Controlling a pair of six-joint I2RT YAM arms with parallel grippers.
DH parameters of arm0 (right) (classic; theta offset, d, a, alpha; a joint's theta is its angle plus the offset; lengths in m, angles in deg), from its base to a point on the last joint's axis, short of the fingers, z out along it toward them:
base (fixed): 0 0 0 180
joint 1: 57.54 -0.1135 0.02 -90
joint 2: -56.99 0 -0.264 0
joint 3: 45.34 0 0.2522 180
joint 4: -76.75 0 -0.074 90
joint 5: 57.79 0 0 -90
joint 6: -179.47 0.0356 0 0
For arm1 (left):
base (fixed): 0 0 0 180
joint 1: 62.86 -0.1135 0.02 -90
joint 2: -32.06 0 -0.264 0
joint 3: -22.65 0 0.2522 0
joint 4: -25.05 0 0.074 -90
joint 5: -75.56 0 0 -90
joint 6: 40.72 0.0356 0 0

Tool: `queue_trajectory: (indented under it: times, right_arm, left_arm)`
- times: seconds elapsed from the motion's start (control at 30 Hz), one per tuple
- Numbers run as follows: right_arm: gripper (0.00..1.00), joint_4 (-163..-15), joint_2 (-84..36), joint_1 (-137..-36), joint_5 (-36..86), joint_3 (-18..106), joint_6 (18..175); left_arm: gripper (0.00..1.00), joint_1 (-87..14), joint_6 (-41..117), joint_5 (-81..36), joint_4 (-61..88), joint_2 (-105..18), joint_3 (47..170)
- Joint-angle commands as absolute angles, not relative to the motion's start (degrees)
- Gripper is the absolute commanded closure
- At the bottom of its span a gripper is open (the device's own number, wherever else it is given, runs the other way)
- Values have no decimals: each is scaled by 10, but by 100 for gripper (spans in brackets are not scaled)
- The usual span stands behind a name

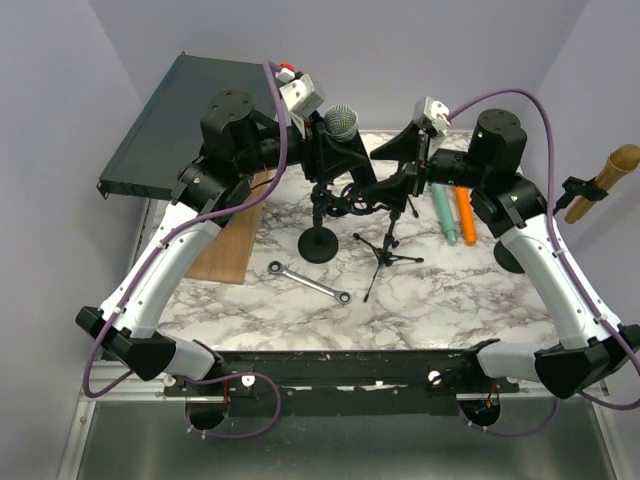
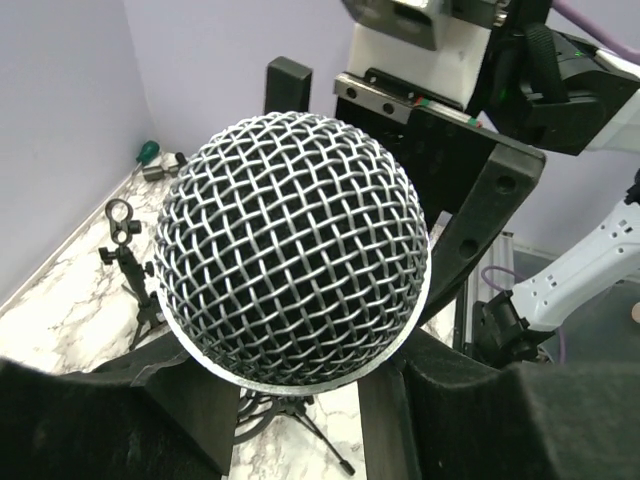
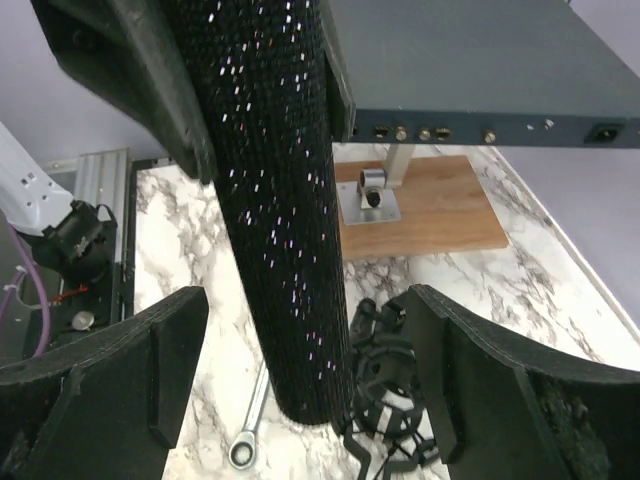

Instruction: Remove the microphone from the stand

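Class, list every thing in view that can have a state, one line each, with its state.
microphone: held in the air by the left gripper
left gripper: shut on the microphone
right gripper: open, fingers either side of the microphone body
round-base stand: upright
tripod stand: upright
wrench: lying flat

Showing silver woven mesh on the microphone [image 2: 295, 250] head, black flecked with glinting specks down its body. Spreading white marble with grey veins across the counter [image 1: 450, 290]. Setting a teal marker [image 1: 444, 218] beside an orange marker [image 1: 465, 215] near the right edge, brown wood grain on the board [image 1: 238, 248] at the left.
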State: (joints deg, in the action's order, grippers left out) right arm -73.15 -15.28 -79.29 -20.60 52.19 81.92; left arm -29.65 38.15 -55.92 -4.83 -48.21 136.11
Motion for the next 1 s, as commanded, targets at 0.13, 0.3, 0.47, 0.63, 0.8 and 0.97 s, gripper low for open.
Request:
queue_trajectory:
  times: [0.13,0.3,0.47,0.63,0.8,0.97]
  right_arm:
    - [20,-748,-201,-833,-200,577,827]
    - [43,-758,-216,-846,-200,571,823]
    - [87,-785,-197,-846,-178,543,824]
    - [99,-795,-159,-846,-117,519,832]
    - [99,-797,-119,-824,-50,501,854]
    - [99,-792,-85,-778,49,481,881]
  left_arm:
    - [100,-289,359,-595,-33,-494,1387]
    - [100,-288,347,-607,-26,-502,1389]
    - [100,-289,346,-609,-23,-504,1386]
    - [54,-291,361,-605,-24,-492,1376]
    - [2,-295,382,-563,-32,-462,1363]
    - [2,-305,417,-529,-33,-409,1321]
